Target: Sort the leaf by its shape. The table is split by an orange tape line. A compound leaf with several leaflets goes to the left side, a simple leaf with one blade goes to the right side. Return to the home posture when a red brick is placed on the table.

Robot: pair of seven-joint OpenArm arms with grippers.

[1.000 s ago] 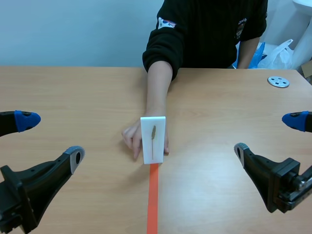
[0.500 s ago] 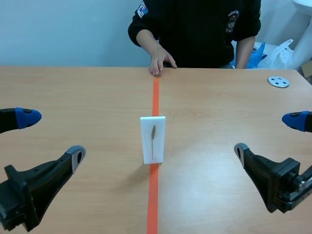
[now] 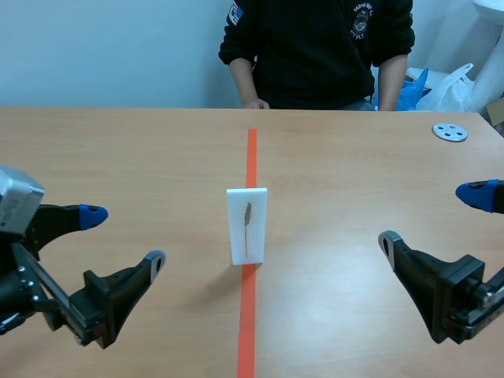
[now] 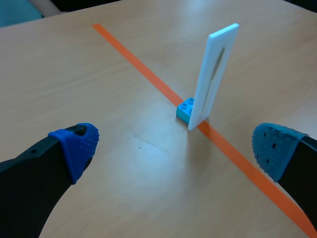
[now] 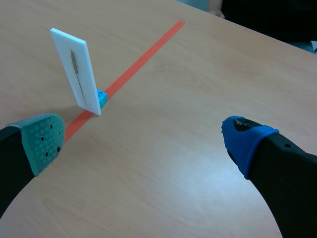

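While both arms sit low at the near edge, I see the left gripper [image 3: 124,236] and right gripper [image 3: 430,216] spread wide, holding nothing. White card [image 3: 246,224] with a narrow leaf [image 3: 248,214] stands upright on the orange tape line [image 3: 251,153] mid-table, propped by a small blue brick [image 4: 185,109], well apart from both grippers.

A white card [image 3: 246,225] stands upright on the orange tape line [image 3: 251,157], about midway along it, its face toward the robot. A slim brownish leaf [image 3: 248,214] runs vertically down the card's middle, narrow blade above, thin stalk below. A small light-blue brick [image 4: 186,108] touches the card's foot on the far side.
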